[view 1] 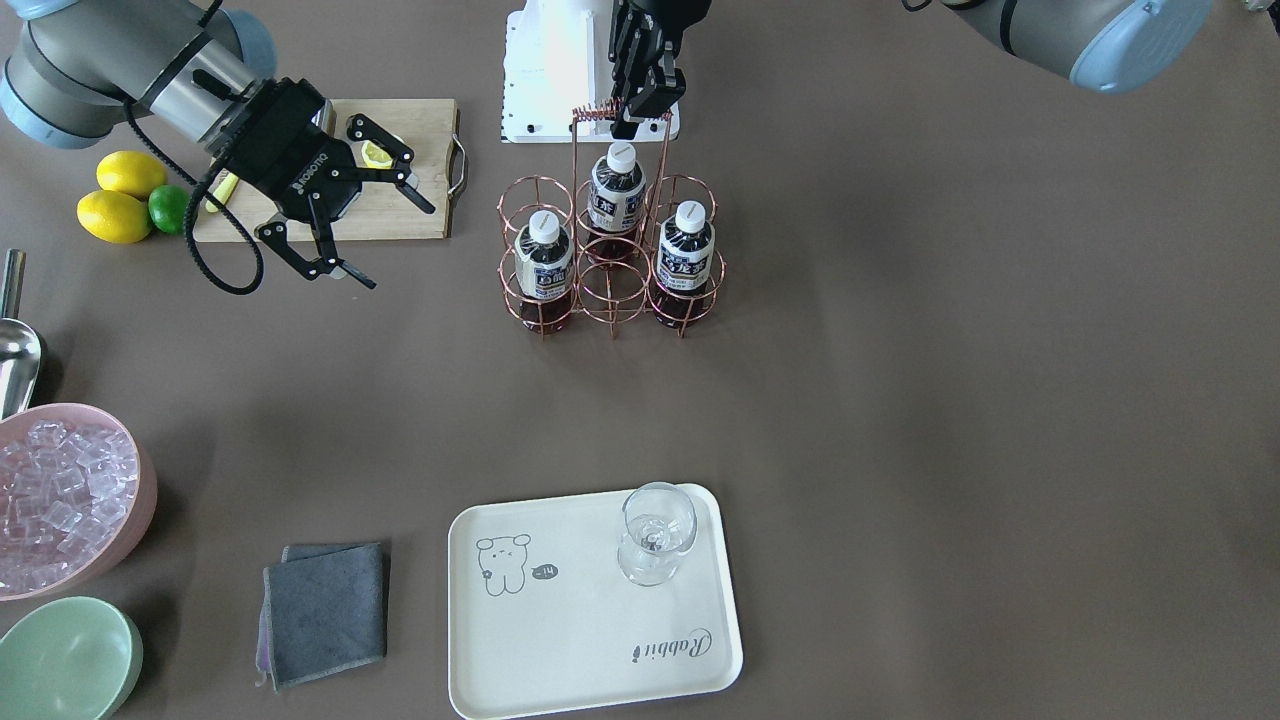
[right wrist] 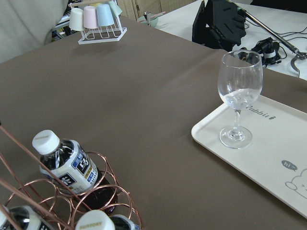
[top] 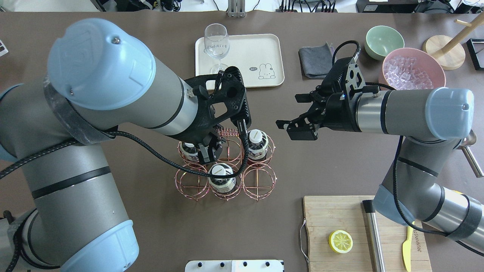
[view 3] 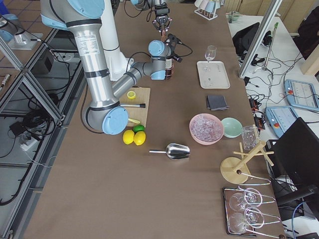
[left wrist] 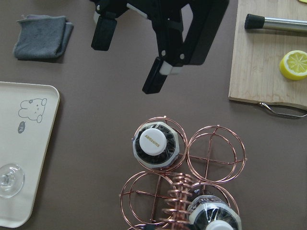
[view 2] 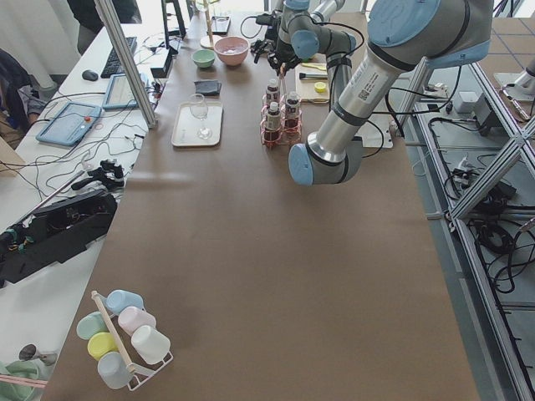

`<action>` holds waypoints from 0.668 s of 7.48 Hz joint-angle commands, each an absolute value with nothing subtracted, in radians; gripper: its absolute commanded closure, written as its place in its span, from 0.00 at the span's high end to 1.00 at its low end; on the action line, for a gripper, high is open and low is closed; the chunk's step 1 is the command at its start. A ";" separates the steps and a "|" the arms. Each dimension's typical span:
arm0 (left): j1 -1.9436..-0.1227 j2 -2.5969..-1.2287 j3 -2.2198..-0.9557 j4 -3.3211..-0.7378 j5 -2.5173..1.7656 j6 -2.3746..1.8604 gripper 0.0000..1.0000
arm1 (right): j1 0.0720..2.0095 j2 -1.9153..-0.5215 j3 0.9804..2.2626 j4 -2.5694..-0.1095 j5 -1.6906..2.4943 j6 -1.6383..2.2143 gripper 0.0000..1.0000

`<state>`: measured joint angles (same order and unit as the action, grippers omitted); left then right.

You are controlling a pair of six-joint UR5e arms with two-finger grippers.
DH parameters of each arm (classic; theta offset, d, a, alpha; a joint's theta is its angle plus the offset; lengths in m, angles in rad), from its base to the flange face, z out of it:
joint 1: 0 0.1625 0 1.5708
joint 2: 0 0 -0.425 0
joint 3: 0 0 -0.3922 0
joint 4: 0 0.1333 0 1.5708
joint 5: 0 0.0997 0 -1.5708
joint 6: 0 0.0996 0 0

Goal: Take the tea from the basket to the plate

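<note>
The left gripper (top: 212,150) hangs directly over the basket (left wrist: 216,154). Its jaws are drawn close together with the basket's coiled handle between them. The tips sit at the coiled handle and just above the white cap of the tea (top: 221,177), which stands upright in the middle cell of the row nearer the robot. One more bottle (view 1: 545,265) and another (view 1: 685,252) stand upright in the two end cells of the far row (all three look alike, with dark liquid and a white-and-blue label).

Off to the basket's side, the right gripper (view 1: 402,247) hovers above the brown surface (view 1: 900,400). Its jaws are spread wide and hold nothing, and it is apart from the wire. Next to it lies a wooden cutting board (top: 332,215) with a lemon half (top: 340,241) on top.

Farther out, on the side away from the robot and well apart from the basket, lies the plate (view 1: 560,650). A wine glass (view 1: 655,535) stands upright near one of its corners. A folded grey cloth (view 1: 325,610) lies near the plate. Past that are a pink bowl (view 1: 148,490) heaped with ice and a pale green bowl (view 1: 65,660).
</note>
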<state>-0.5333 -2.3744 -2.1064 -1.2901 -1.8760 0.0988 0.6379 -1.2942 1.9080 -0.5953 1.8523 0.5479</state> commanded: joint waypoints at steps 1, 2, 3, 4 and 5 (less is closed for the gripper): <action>-0.525 -2.373 -2.106 -1.290 -1.876 0.098 0.00 | 0.551 -1.261 1.913 -0.588 1.750 0.542 1.00; -0.525 -2.373 -2.105 -1.290 -1.876 0.098 0.00 | 0.543 -1.267 1.927 -0.588 1.750 0.540 1.00; -0.525 -2.373 -2.106 -1.290 -1.876 0.098 0.00 | 0.531 -1.273 1.927 -0.588 1.749 0.538 1.00; -0.525 -2.373 -2.106 -1.290 -1.876 0.098 0.00 | 0.508 -1.269 1.924 -0.588 1.717 0.538 1.00; -0.525 -2.373 -2.106 -1.290 -1.876 0.098 0.00 | 0.470 -1.270 1.924 -0.588 1.668 0.532 1.00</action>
<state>-0.5247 -2.3731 -2.1059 -1.2901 -1.8761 0.0982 0.5214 -1.2696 1.9242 -0.5876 1.7318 0.5386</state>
